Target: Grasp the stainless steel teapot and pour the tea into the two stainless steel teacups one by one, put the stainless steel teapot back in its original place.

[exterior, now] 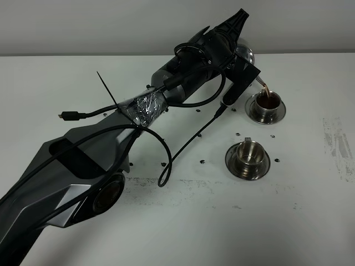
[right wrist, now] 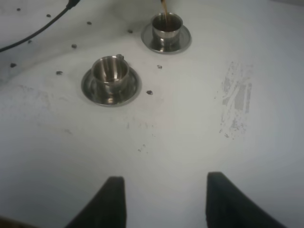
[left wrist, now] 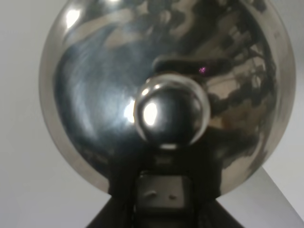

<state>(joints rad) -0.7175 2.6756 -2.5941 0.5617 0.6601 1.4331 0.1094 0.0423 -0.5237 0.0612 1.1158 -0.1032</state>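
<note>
Pouring into the first cup is the step in hand. Nearest, the right jaws stand apart, holding nothing, above bare counter (right wrist: 190, 142). Beyond them the near cup (exterior: 248, 153) sits dry on its saucer. The far cup (exterior: 267, 103), toward the far edge, looks well filled with tea (exterior: 269, 101). Above it hangs the teapot (exterior: 244, 54), with the left jaws clamped on it. Its spout aims down into that cup, handle-to-spout axis steeply slanted, lid knob facing the wrist. Next, I judge: level the pot, then bring it nearer, over the dry cup.
</note>
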